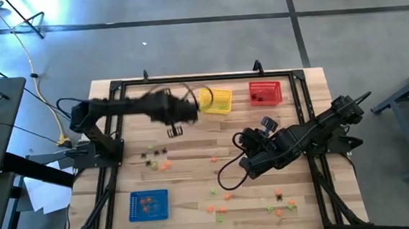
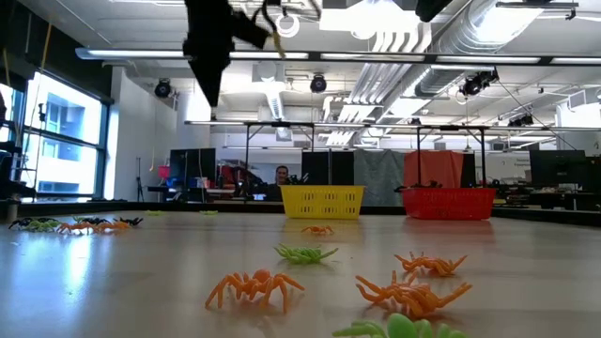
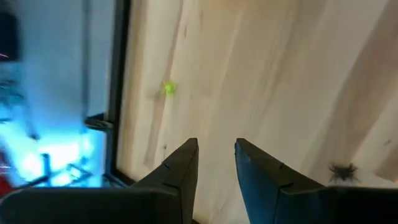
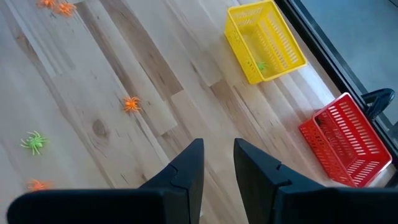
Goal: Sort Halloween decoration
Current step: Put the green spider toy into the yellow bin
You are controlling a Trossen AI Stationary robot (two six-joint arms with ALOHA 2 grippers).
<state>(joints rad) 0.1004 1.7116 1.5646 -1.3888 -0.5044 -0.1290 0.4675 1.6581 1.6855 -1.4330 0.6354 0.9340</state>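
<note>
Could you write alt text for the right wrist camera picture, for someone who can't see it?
Seen past the right gripper, whose jaws stand slightly apart and empty, a pale wooden table holds a yellow basket and a red basket near its far edge. Tiny orange spiders and one green spider lie scattered on the wood.

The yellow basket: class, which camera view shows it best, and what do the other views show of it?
The right wrist view shows the yellow basket best: large, seen from above, its mesh walls and a green trinket inside visible. The high view shows it small, beside the left gripper. The low view shows only its side wall. The left wrist view misses it.
</note>
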